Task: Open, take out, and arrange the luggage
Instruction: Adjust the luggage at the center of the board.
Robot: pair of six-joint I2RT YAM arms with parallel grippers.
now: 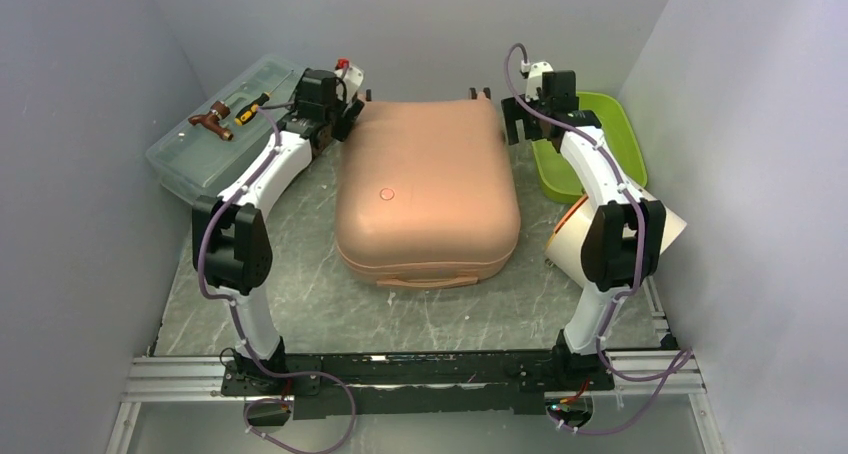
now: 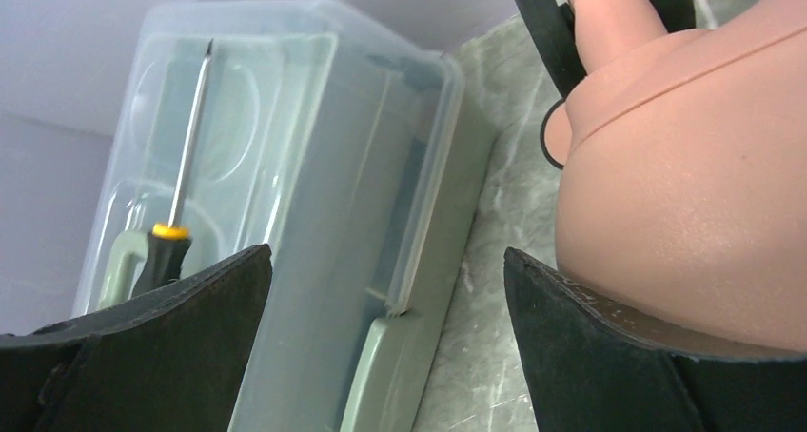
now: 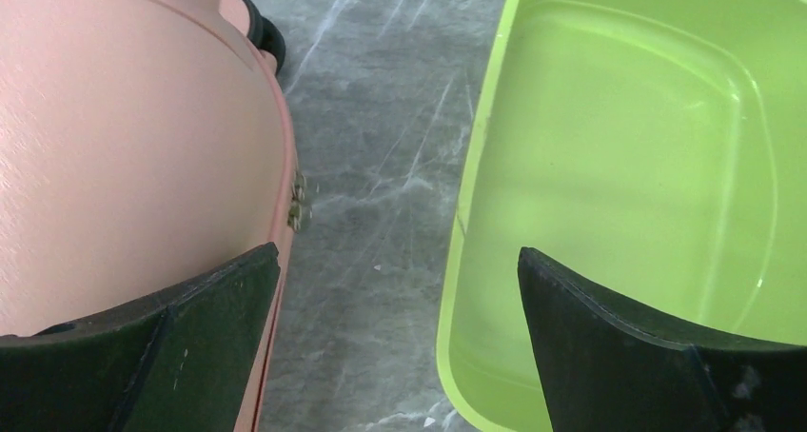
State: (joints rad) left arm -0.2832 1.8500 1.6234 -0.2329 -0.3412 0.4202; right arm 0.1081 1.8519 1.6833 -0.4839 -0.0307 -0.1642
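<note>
Grey marbled counter (image 1: 310, 304): the salmon-pink luggage (image 1: 428, 189) lies flat and shut at its centre, its pink handle (image 1: 427, 280) at the near edge and its small wheels (image 1: 483, 93) at the far edge. To the luggage's left, at the far side, sits a translucent grey-green toolbox (image 1: 200, 159), lid closed. To the luggage's right, also at the far side, sits a lime green tray (image 1: 600, 134), with bare counter between the two. A cream cone-shaped thing (image 1: 570, 236) lies right of the luggage nearer the front, partly hidden by the right arm.

The left end effector (image 2: 385, 261) hangs at the luggage's far left corner, fingers spread wide and holding nothing, one finger close against the pink shell. The right end effector (image 3: 400, 261) hangs at the luggage's far right corner, spread just as wide over the strip between luggage and tray, also empty.

On the toolbox lid, left of the luggage, lie a black-and-yellow screwdriver (image 2: 181, 213) and a reddish-brown fitting (image 1: 213, 121). A small brass zip pull (image 3: 299, 208) shows on the luggage's right seam.
</note>
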